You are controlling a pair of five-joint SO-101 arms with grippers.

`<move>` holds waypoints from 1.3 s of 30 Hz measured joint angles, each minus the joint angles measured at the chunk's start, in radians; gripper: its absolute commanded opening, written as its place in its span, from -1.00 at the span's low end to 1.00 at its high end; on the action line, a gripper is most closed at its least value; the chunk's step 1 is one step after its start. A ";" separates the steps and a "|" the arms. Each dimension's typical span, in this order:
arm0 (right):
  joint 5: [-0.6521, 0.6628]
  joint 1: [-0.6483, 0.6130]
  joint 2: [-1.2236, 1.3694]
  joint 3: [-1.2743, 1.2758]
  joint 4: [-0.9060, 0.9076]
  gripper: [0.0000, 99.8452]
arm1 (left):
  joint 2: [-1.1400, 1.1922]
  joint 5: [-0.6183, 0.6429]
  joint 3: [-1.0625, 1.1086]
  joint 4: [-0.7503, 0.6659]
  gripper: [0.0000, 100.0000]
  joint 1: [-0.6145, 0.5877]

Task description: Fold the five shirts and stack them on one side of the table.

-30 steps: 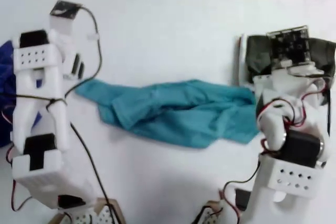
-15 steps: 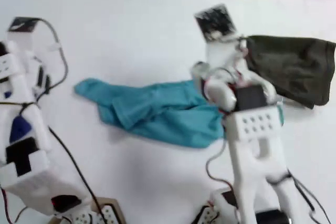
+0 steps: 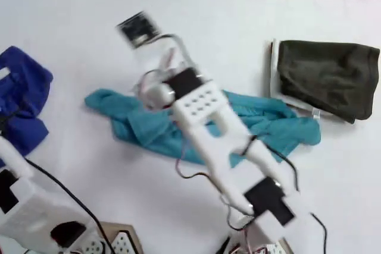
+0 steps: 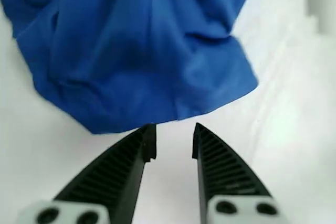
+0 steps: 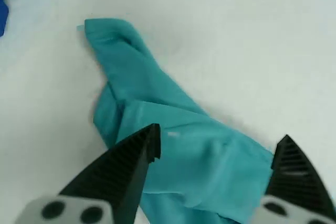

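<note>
A crumpled teal shirt [image 3: 134,122] lies spread across the middle of the white table [image 3: 250,16]. My right arm stretches diagonally over it. The right gripper [image 5: 219,145] hangs open wide above the teal shirt [image 5: 157,108], close to its left end, with nothing between the fingers. A bunched blue shirt [image 3: 24,93] lies at the table's left edge. My left gripper [image 4: 172,142] is open by a narrow gap, its tips just short of the blue shirt's [image 4: 136,40] hem. A folded dark green shirt [image 3: 327,78] rests at the right side.
A pale folded piece [image 3: 274,69] shows under the dark green shirt's left edge. The arm bases and cables stand along the front edge. Bare tabletop lies at the back and at the front right.
My right arm swung from the dark green shirt leftward to above the teal shirt's left part. My left arm drew back to the left edge, uncovering the blue shirt.
</note>
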 measured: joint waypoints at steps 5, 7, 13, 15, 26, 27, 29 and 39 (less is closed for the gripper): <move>0.000 -0.055 0.178 -0.074 -0.002 -0.33 | 0.000 -0.023 0.000 0.003 -0.72 -0.080; 0.000 -0.074 0.249 -0.117 -0.002 -0.33 | 0.000 -0.026 0.000 0.003 -0.72 -0.109; -0.025 -0.121 0.390 -0.235 -0.002 -0.33 | 0.000 -0.035 0.000 0.003 -0.72 -0.187; -0.058 -0.135 0.428 -0.256 -0.002 -0.33 | 0.000 -0.054 0.000 0.003 -0.72 -0.209; -0.087 -0.144 0.554 -0.276 -0.002 -0.34 | 0.000 -0.107 0.000 0.003 -0.72 -0.256; -0.089 -0.144 0.555 -0.276 -0.002 -0.34 | 0.000 -0.107 0.000 0.003 -0.72 -0.256; -0.089 -0.140 0.557 -0.276 -0.002 -0.41 | 0.000 -0.107 0.000 0.003 -0.72 -0.256; -0.089 -0.107 0.557 -0.278 0.018 -0.96 | 0.000 -0.107 0.000 -0.009 -0.72 -0.256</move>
